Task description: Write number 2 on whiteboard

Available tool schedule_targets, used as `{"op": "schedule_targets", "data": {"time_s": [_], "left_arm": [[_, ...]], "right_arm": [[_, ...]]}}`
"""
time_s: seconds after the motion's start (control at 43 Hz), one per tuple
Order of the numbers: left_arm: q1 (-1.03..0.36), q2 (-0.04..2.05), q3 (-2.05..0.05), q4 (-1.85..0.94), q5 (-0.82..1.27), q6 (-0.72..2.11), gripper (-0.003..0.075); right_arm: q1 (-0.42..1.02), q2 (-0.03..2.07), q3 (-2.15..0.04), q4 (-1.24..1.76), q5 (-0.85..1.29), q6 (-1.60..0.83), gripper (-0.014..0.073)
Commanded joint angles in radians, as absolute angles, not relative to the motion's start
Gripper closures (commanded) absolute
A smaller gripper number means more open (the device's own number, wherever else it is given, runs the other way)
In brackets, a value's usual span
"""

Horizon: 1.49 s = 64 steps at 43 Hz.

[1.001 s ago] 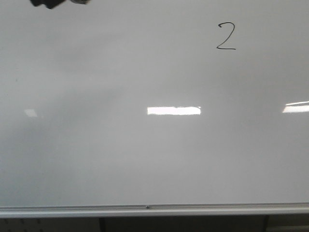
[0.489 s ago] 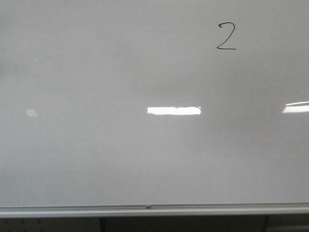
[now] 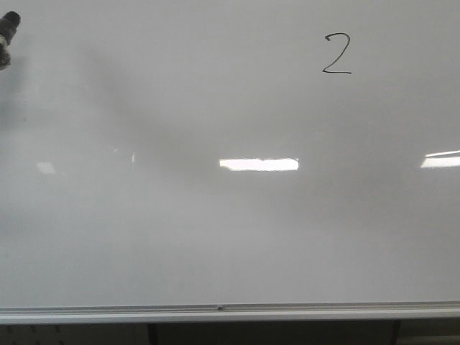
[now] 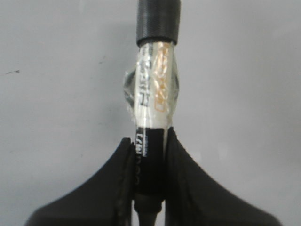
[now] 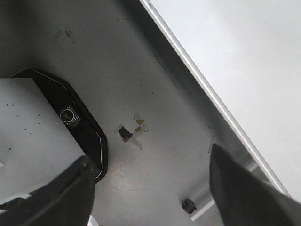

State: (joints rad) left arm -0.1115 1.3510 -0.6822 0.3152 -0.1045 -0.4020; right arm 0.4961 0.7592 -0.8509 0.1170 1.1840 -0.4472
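- Front view: the number 2 [image 3: 336, 54] stands finished in the upper right of the whiteboard [image 3: 230, 237], thin black strokes, curled top and flat base, upright, its long axis running up and down the board.
- At the far left edge of that view a dark marker [image 3: 8, 32] tip pokes in, well apart from the digit and seemingly off the surface.
- Left wrist view: the left hand [image 4: 148, 141] is pinched tight on the marker [image 4: 153, 94], fingers [image 4: 113, 179] clamping its dark lower barrel. The pen's long axis runs straight out from the hand, black cap end farthest from it, parallel to the board.
- Right wrist view: the right hand [image 5: 150, 188] is spread wide with nothing between its fingers [image 5: 240, 183], hanging beside the board's aluminium frame [image 5: 207, 89] over a grey floor.
- Judgement: writing looks complete, so the step in hand is putting the marker back on the board. Done well, that means setting the marker against the board so that it sticks, then letting go, keeping the grip firm until then and the tip clear of the glossy surface, to avoid a stray streak.
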Motion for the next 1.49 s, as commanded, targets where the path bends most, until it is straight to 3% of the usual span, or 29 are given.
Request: {"op": "schedule_targets", "data": {"time_s": [0.0, 0.256, 0.326, 0.512, 0.628, 1.024, 1.28, 1.466], "left_arm": [[-0.095, 1.387, -0.707, 0.254, -0.296, -0.413, 0.074], [-0.091, 1.514, -0.707, 0.24, -0.496, -0.402, 0.0727], [-0.091, 1.538, -0.707, 0.242, -0.523, -0.402, 0.0665], [-0.091, 1.564, -0.707, 0.242, -0.532, -0.402, 0.0392], [-0.091, 1.564, -0.707, 0.242, -0.532, -0.402, 0.0305], [-0.097, 1.31, -0.721, 0.398, -0.271, -0.402, 0.03], [-0.197, 1.068, -0.827, 0.423, 0.194, -0.402, 0.03], [-0.334, 0.944, -0.93, 0.42, 0.59, -0.388, 0.03]], "right_arm": [[0.495, 0.754, -0.881, 0.125, 1.136, -0.445, 0.0056], [0.495, 0.754, -0.881, 0.125, 1.136, -0.445, 0.0056], [0.495, 0.754, -0.881, 0.127, 1.136, -0.445, 0.0056], [0.495, 0.754, -0.881, 0.127, 1.136, -0.445, 0.0056], [0.495, 0.754, -0.881, 0.127, 1.136, -0.445, 0.0056], [0.495, 0.754, -0.906, 0.108, 1.164, -0.314, 0.0056], [0.495, 0.715, -0.925, -0.009, 1.161, 0.016, 0.0056], [0.495, 0.622, -0.925, -0.086, 1.163, 0.084, 0.0056]]}}
